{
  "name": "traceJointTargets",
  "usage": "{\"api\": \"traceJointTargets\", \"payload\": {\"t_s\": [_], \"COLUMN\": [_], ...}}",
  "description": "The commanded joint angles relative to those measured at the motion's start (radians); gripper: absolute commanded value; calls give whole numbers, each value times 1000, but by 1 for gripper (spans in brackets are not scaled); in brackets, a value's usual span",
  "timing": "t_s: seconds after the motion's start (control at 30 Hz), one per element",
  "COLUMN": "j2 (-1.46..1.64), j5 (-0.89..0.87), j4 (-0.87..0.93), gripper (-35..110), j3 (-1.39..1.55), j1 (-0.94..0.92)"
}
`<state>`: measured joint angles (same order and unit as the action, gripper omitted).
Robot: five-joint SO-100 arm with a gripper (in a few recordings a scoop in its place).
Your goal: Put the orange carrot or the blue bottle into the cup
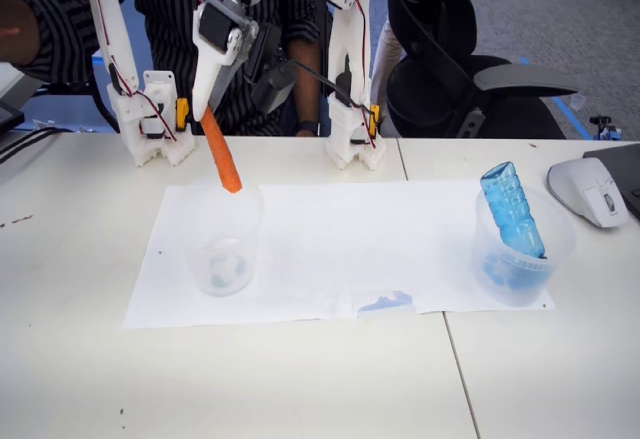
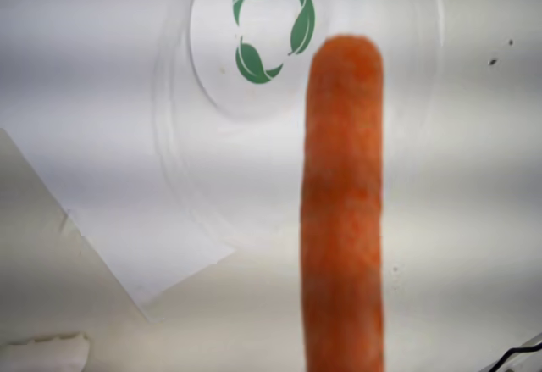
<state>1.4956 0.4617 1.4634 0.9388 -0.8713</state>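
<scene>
The pincer (image 1: 207, 111) pinches the orange carrot (image 1: 221, 150) by its thin end, so the carrot hangs below it, tilted, with its thick end at the rim of the cup (image 1: 222, 244) directly beneath. In the wrist view the carrot (image 2: 343, 202) runs down toward the cup's mouth, its thick end lying over the right part of the opening rather than over the green leaf mark on the base (image 2: 269, 23).

The main risk, as I judge it, is the tilt: released now, the thick end may clip the rim and the carrot could tip outward onto the white paper (image 1: 330, 219) below the pincer. The cup looks light, so a push from the carrot could topple or slide it.

Well off to the pincer's side, the blue bottle (image 1: 511, 208) leans inside a second clear cup (image 1: 520, 259) on the tabletop (image 1: 300, 379), clear of this move.
</scene>
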Motion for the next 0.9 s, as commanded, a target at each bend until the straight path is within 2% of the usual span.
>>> {"api": "traceJointTargets", "payload": {"t_s": [0.0,0.37,0.7,0.87], "j2": [46,5,14,15], "j5": [-8,-8,-6,-5], "j4": [-89,-98,-103,-103], "gripper": [2,2,20,21], "j3": [-75,-74,-74,-74], "j1": [-21,-20,-20,-20]}}
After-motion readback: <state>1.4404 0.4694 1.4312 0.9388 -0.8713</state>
